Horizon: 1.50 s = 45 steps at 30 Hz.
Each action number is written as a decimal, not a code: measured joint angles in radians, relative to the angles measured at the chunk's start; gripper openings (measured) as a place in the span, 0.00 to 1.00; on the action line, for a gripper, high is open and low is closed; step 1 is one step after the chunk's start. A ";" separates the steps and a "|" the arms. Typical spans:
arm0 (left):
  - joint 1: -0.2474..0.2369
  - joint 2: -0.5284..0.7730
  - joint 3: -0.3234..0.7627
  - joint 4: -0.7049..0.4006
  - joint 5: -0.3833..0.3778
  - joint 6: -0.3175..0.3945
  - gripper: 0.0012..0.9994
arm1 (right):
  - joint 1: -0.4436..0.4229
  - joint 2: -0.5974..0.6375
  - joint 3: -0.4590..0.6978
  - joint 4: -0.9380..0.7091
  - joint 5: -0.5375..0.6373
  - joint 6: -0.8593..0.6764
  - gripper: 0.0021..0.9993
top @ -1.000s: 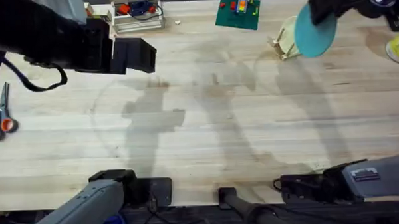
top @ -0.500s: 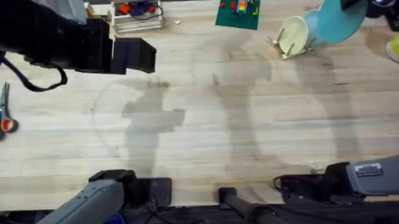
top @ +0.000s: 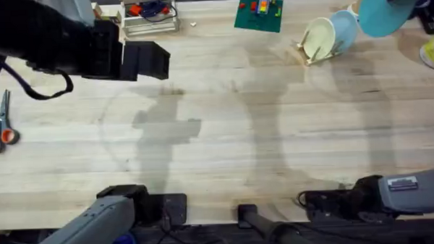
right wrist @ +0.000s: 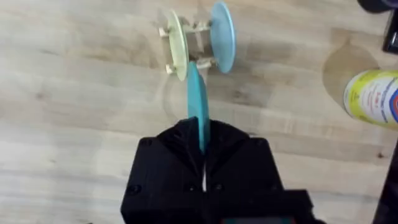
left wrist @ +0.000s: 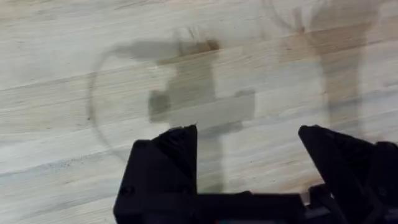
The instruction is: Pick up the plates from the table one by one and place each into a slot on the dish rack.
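The left gripper [left wrist: 249, 155] hangs wide open and empty over the bare table [top: 217, 136]. On the far right, the rack [top: 310, 50] already holds the cream plate [top: 319, 37] and light blue plate [top: 342, 29]. The right gripper [right wrist: 202, 158], clamped on the teal plate [right wrist: 197, 102], hovers above; a skewed descent could knock either plate.

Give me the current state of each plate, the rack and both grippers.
Teal plate: held on edge in the right gripper, above the table, not yet slotted.
Cream plate: standing on edge in the dish rack.
Light blue plate: standing on edge in the rack, beside the cream one.
Dish rack: holds two plates.
Left gripper: open, holding nothing, over bare table.
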 joint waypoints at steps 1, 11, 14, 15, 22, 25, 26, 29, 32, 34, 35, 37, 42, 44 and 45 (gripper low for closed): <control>0.000 0.000 0.000 0.000 0.000 0.000 1.00 | 0.000 0.000 0.000 -0.011 0.006 -0.002 0.03; 0.000 0.000 0.000 0.003 0.000 0.000 1.00 | 0.000 0.000 0.000 -0.038 0.014 -0.043 0.03; 0.000 0.000 0.000 0.003 0.000 0.000 1.00 | -0.008 0.000 0.000 -0.083 0.013 -0.060 0.03; 0.000 0.000 0.000 0.003 0.000 0.000 1.00 | -0.012 0.000 0.000 -0.087 0.013 -0.061 0.03; 0.000 0.000 0.000 0.003 0.000 0.000 1.00 | -0.027 0.000 0.000 -0.097 0.013 -0.076 0.03; 0.000 0.000 0.000 0.003 0.000 0.000 1.00 | -0.027 0.000 0.000 -0.097 0.008 -0.082 0.03; 0.000 0.000 0.000 0.003 0.000 0.000 1.00 | -0.029 0.000 0.000 -0.097 0.002 -0.083 0.03; 0.000 0.000 0.000 0.003 0.000 0.000 1.00 | -0.042 0.007 0.001 -0.097 -0.023 -0.088 0.03; 0.000 0.000 0.000 0.003 0.000 0.000 1.00 | -0.050 0.034 0.005 -0.093 -0.040 -0.095 0.03; 0.000 0.000 0.000 0.003 0.000 0.000 1.00 | -0.053 0.061 0.005 -0.081 -0.045 -0.098 0.03; 0.000 0.000 0.000 0.003 0.000 0.000 1.00 | -0.053 0.078 0.005 -0.072 -0.047 -0.098 0.03; 0.000 0.000 0.000 0.003 0.000 0.000 1.00 | -0.053 0.108 0.005 -0.052 -0.047 -0.102 0.03; 0.000 0.000 0.000 0.003 0.000 0.000 1.00 | -0.053 0.144 0.005 0.002 -0.050 -0.109 0.03; 0.000 0.000 0.000 0.003 0.000 0.000 1.00 | -0.053 0.144 0.005 0.023 -0.050 -0.111 0.03; 0.000 0.000 0.000 0.003 0.000 0.000 1.00 | -0.053 0.144 0.005 0.035 -0.050 -0.112 0.03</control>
